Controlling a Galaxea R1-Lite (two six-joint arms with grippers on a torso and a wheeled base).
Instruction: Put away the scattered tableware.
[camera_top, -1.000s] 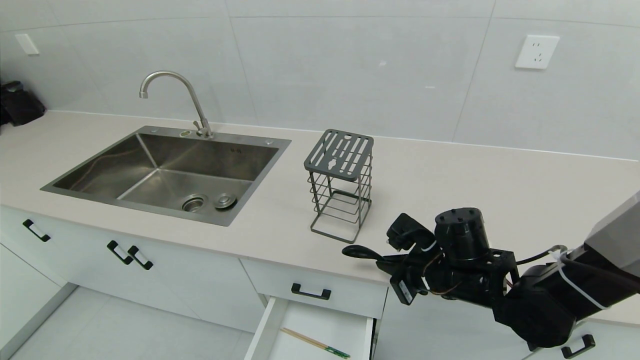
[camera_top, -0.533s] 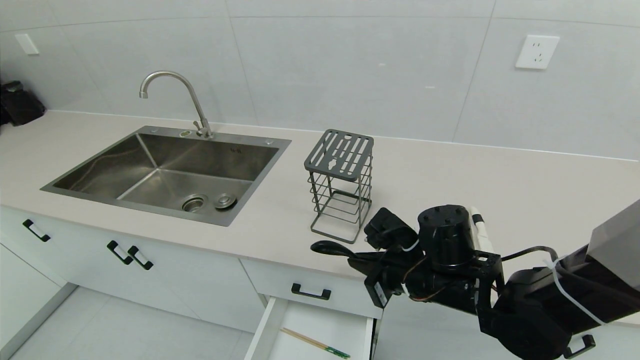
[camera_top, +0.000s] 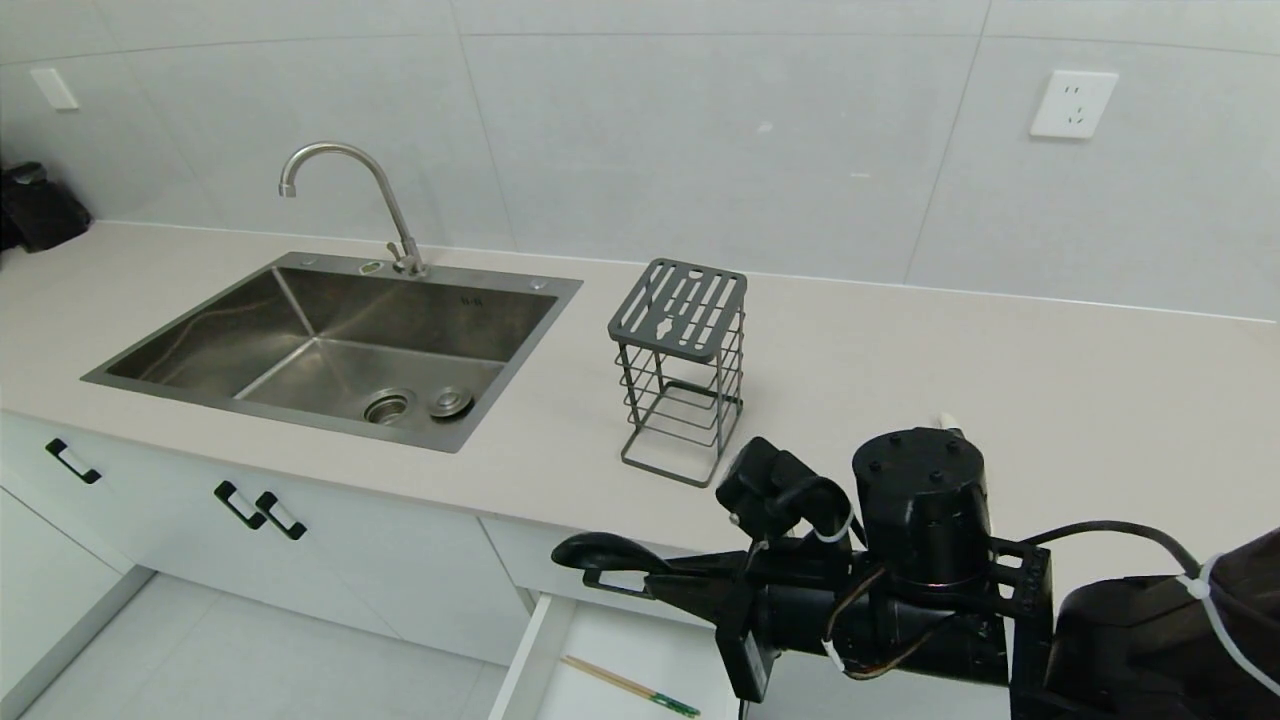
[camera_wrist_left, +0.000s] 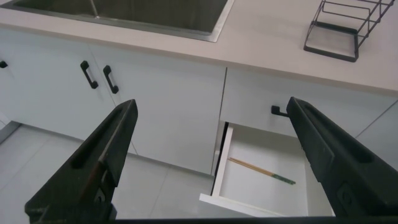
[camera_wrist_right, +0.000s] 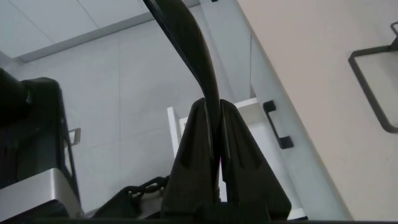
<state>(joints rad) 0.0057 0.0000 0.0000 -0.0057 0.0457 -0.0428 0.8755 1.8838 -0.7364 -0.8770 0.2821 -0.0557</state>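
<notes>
At the left, a stainless steel sink (camera_top: 400, 315) with a curved metal faucet (camera_top: 375, 190) is set into the pale stone countertop (camera_top: 1050, 380). The left gripper (camera_wrist_left: 211, 106) hangs in front of the white cabinets, its two black fingers spread wide with nothing between them.

Below the counter's near edge, a white drawer (camera_top: 640, 645) stands pulled out. A pair of wooden chopsticks with green tips (camera_top: 630, 686) lies slantwise on its floor.

Above that drawer, at the counter's near edge, a black long-handled spoon (camera_top: 610, 552) is held in the air. Its long axis runs left to right and roughly level, the bowl pointing left and the handle end at the right. The right gripper (camera_top: 700, 590) is clenched on that handle, its fingers (camera_wrist_right: 193, 143) pressed tight against both sides.

Farther back on the counter stands a dark grey wire rack with a slotted top (camera_top: 680, 370), upright. A white wall socket (camera_top: 1074, 103) sits on the tiles at far right.
</notes>
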